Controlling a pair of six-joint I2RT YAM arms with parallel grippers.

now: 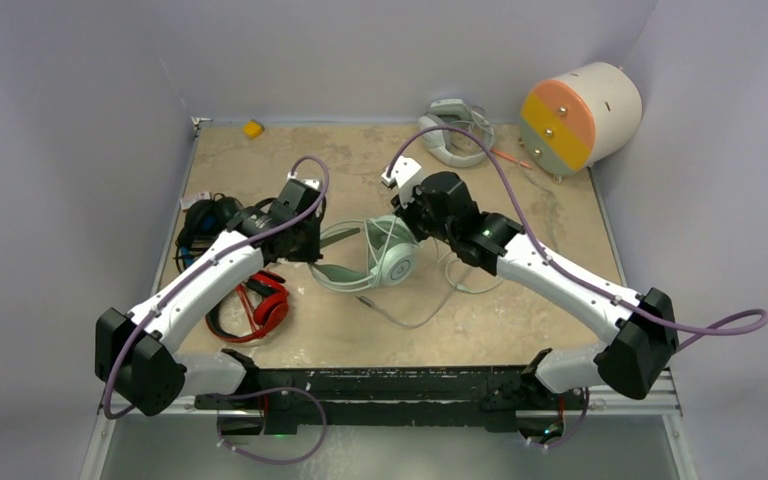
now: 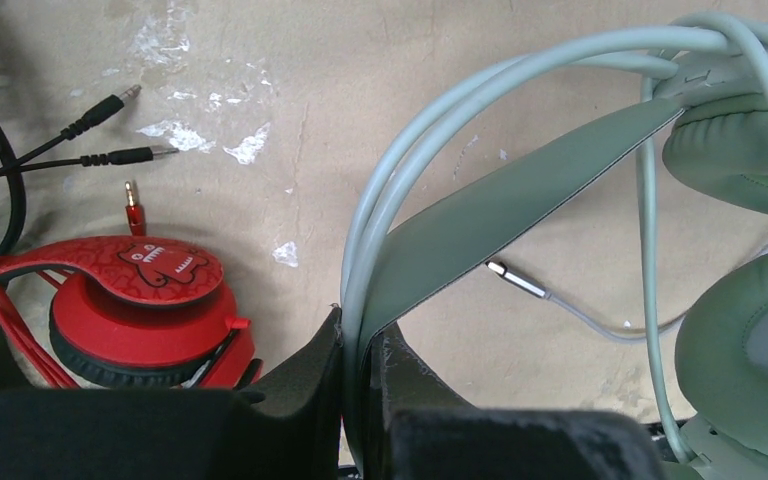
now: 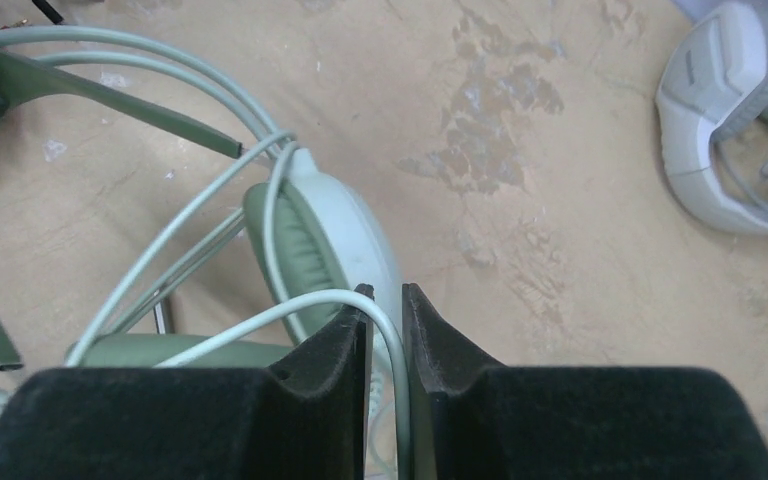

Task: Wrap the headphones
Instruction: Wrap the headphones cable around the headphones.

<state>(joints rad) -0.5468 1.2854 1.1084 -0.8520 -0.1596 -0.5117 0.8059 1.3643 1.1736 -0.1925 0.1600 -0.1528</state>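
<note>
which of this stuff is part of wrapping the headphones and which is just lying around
Job: pale mint-green and white wired headset, headband clamped in the left gripper; red-and-black wired headset; black-and-blue wired headset.
Lying about: grey-white headset with bundled cable; small yellow block; white drum with an orange, yellow and green face; thin orange stick.

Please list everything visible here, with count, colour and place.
mint-green headset: 1, pale green and white, table centre
red-and-black headset: 1, red and black, near left
black headset: 1, black with blue, left edge
grey-white headset: 1, grey-white, far side
small block: 1, yellow, far left corner
thin stick: 1, orange, beside grey-white headset
drum: 1, cream, orange, yellow-green, far right
table: 1, beige
left gripper: 1, black, shut on mint-green headset
right gripper: 1, black, mint cable between its fingers
</note>
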